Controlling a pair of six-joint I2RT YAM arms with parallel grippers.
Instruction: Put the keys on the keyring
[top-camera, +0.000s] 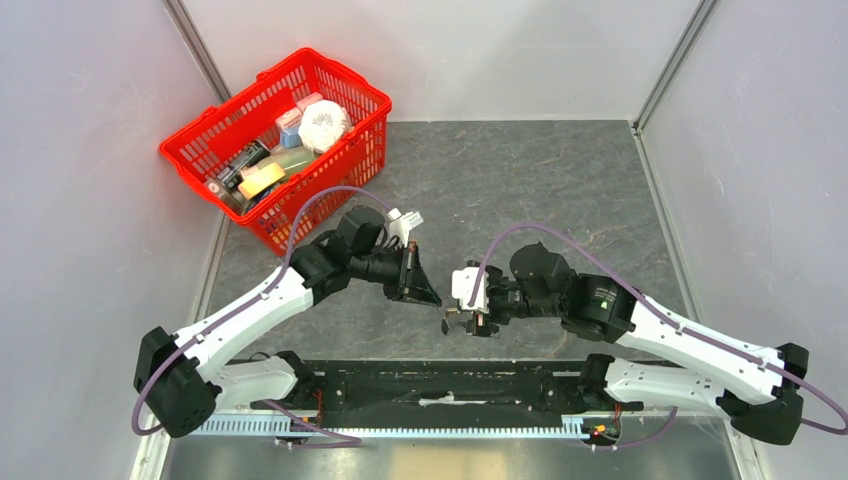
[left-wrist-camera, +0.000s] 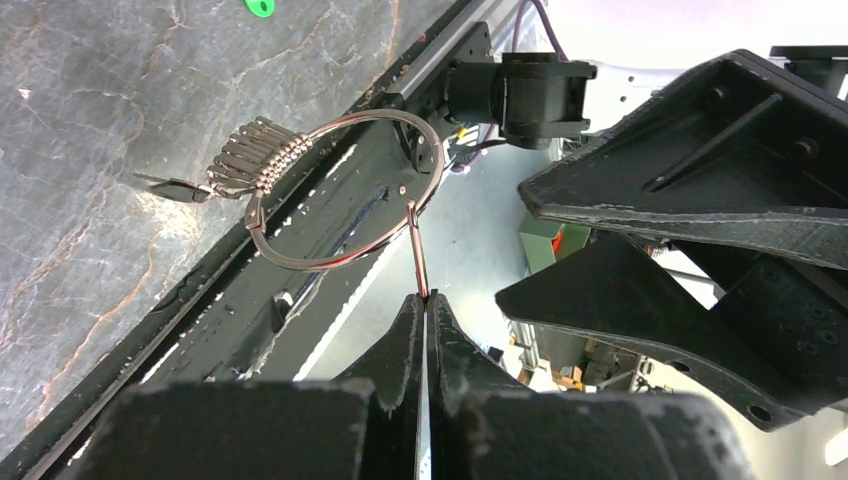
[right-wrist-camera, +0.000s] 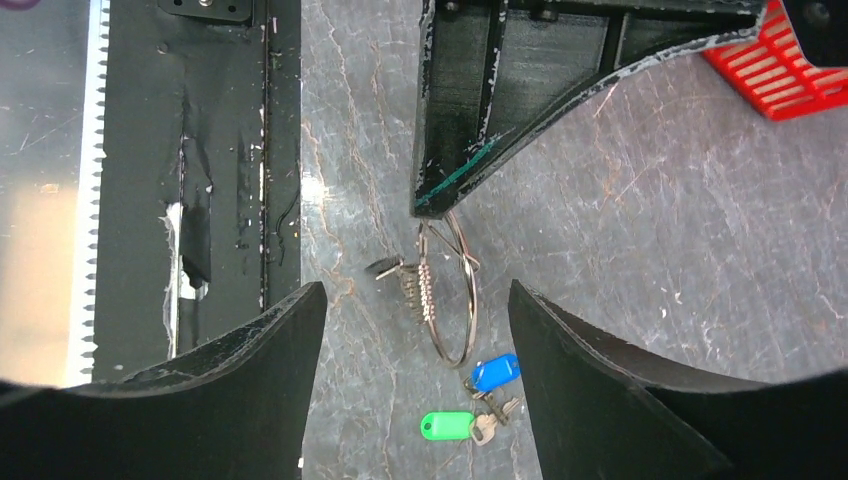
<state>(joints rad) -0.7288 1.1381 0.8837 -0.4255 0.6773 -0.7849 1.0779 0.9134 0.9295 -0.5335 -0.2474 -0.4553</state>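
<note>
My left gripper (left-wrist-camera: 427, 298) is shut on a straight wire end of the keyring (left-wrist-camera: 300, 262), a thin silver ring with a cluster of small silver clips (left-wrist-camera: 250, 160) threaded on it. In the right wrist view the keyring (right-wrist-camera: 468, 320) hangs below the left gripper's finger (right-wrist-camera: 480, 100). My right gripper (right-wrist-camera: 417, 290) is open and empty, with the ring between its fingers in that view. A blue-headed key (right-wrist-camera: 495, 372) and a green-headed key (right-wrist-camera: 447, 427) lie together on the table just past the ring. In the top view the left gripper (top-camera: 425, 295) and the right gripper (top-camera: 460, 322) nearly meet.
A red basket (top-camera: 310, 52) full of items stands at the back left; its corner shows in the right wrist view (right-wrist-camera: 790, 60). A black rail (top-camera: 450, 385) runs along the near edge between the arm bases. Grey walls close in both sides.
</note>
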